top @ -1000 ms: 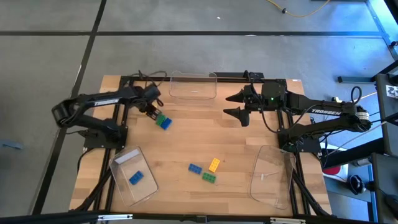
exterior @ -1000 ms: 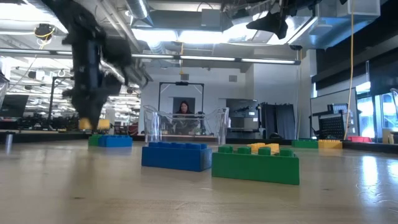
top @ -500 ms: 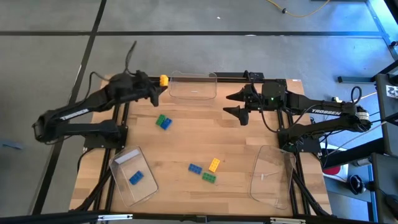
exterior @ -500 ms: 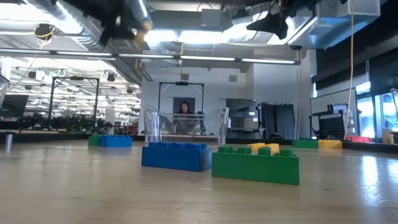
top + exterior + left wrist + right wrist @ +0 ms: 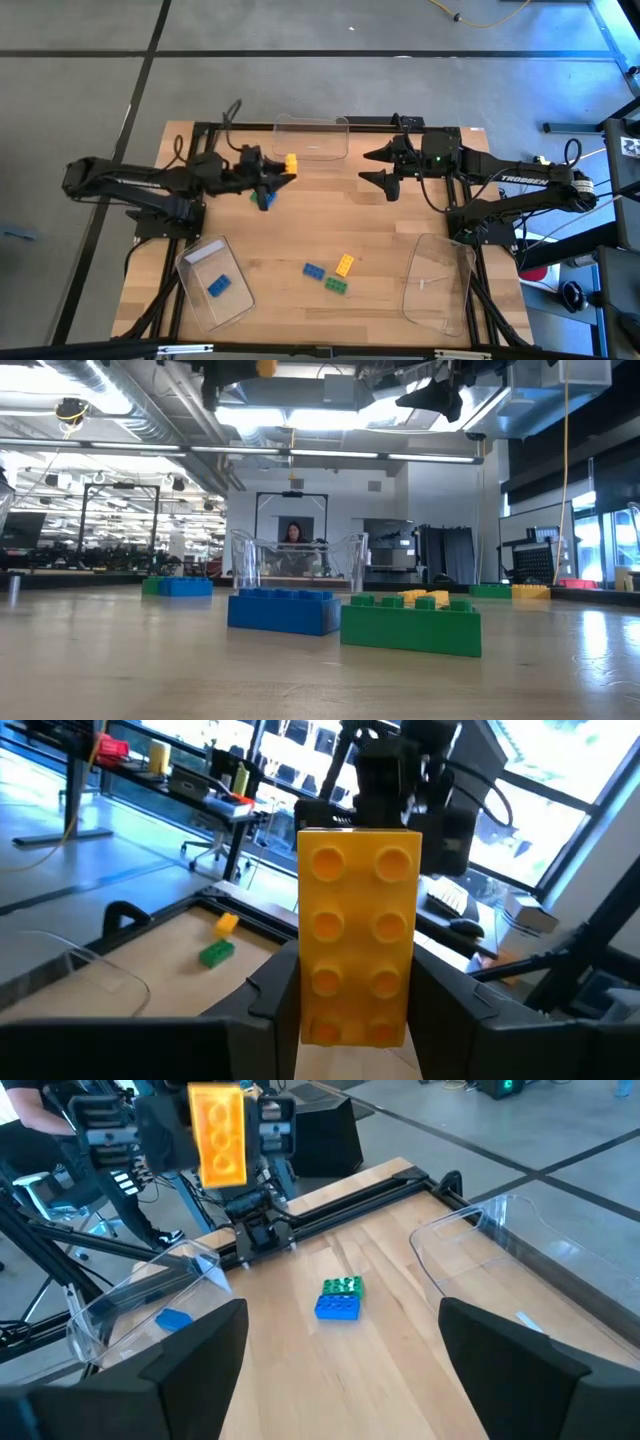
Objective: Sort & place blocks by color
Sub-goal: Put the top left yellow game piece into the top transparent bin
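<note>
Left claw (image 5: 283, 167) up off the worktop (image 5: 300, 225), at about 11 o'clock from worktop centre, clamped on a yellow block (image 5: 290, 163); left wrist view shows that block (image 5: 360, 935) upright between the two fingers (image 5: 275, 985), studs facing the cam. Just under/beside the claw a blue+green pair of blocks (image 5: 263, 196) lies on the wood, touching each other; same pair seen in the right wrist view (image 5: 340, 1299), green behind blue. Right claw (image 5: 378, 168) waits at about 1 o'clock, raised, fingers wide apart, nothing between them. Near worktop centre, toward 6 o'clock, a cluster of three: blue block (image 5: 314, 271), yellow-orange block (image 5: 344, 265), green block (image 5: 336, 286), close tog.; can't tell if touching. In the low view blue (image 5: 284, 610) and green (image 5: 412, 622) sit side by side in front, yellow partly hidden behind the green. Clear tray (image 5: 205, 255) at 8 o'clock corner holds one blue block (image 5: 218, 286). Second clear tray (image 5: 312, 140) at 12 o'clock edge, third clear tray (image 5: 436, 285) at 4 o'clock; no blocks seen in either. Person (image 5: 293, 534) visible in the room far behind the worktop in the low view.
</note>
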Robot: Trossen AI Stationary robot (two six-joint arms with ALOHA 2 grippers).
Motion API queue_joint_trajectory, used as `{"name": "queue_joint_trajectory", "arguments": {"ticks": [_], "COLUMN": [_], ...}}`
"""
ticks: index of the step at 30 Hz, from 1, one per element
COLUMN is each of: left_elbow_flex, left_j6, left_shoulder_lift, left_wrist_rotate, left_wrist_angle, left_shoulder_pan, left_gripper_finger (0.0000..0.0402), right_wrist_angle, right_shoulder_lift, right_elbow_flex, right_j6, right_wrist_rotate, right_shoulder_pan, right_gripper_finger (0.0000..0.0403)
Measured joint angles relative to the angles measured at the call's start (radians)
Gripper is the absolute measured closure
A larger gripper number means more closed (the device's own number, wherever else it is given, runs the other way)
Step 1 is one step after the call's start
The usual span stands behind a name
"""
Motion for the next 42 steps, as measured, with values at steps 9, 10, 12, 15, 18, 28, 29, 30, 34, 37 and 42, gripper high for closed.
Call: {"name": "queue_joint_trajectory", "arguments": {"ticks": [9, 10, 12, 15, 18, 28, 29, 30, 34, 37, 42], "left_elbow_flex": [0.000, 0.000, 0.000, 0.001, 0.001, 0.129, 0.163, 0.202, 0.376, 0.504, 0.658], "left_j6": [-0.013, -0.012, -0.011, -0.011, -0.011, -0.001, 0.007, 0.013, 0.052, 0.087, 0.086], "left_shoulder_lift": [0.035, 0.034, 0.029, 0.028, 0.029, 0.053, 0.068, 0.088, 0.208, 0.334, 0.547], "left_wrist_rotate": [-0.002, -0.002, -0.002, -0.002, 0.006, 0.058, 0.076, 0.098, 0.183, 0.190, 0.190], "left_wrist_angle": [0.028, 0.027, 0.025, 0.025, 0.024, -0.178, -0.238, -0.297, -0.519, -0.659, -0.765], "left_shoulder_pan": [-0.007, -0.007, -0.006, -0.006, -0.006, 0.159, 0.197, 0.233, 0.371, 0.445, 0.522], "left_gripper_finger": [0.0274, 0.0274, 0.0274, 0.0274, 0.0274, 0.0274, 0.0274, 0.0274, 0.0274, 0.0274, 0.0274], "right_wrist_angle": [0.005, 0.005, 0.005, 0.005, 0.005, 0.005, 0.005, 0.005, 0.005, 0.005, 0.005], "right_shoulder_lift": [0.000, 0.000, 0.000, 0.000, 0.000, 0.000, 0.000, 0.000, 0.000, 0.000, 0.000], "right_elbow_flex": [0.000, 0.000, 0.000, 0.000, 0.000, 0.000, 0.000, 0.000, 0.000, 0.000, 0.000], "right_j6": [-0.001, 0.000, 0.000, 0.000, 0.000, 0.000, 0.000, 0.000, 0.000, 0.000, 0.000], "right_wrist_rotate": [0.000, 0.000, 0.000, 0.000, 0.000, 0.006, 0.010, 0.015, 0.034, 0.034, 0.034], "right_shoulder_pan": [0.000, 0.000, 0.000, 0.000, 0.000, 0.000, 0.000, 0.000, 0.000, 0.000, 0.000], "right_gripper_finger": [0.0072, 0.0072, 0.0072, 0.0072, 0.0072, 0.0072, 0.0072, 0.0072, 0.0072, 0.0072, 0.0072]}}
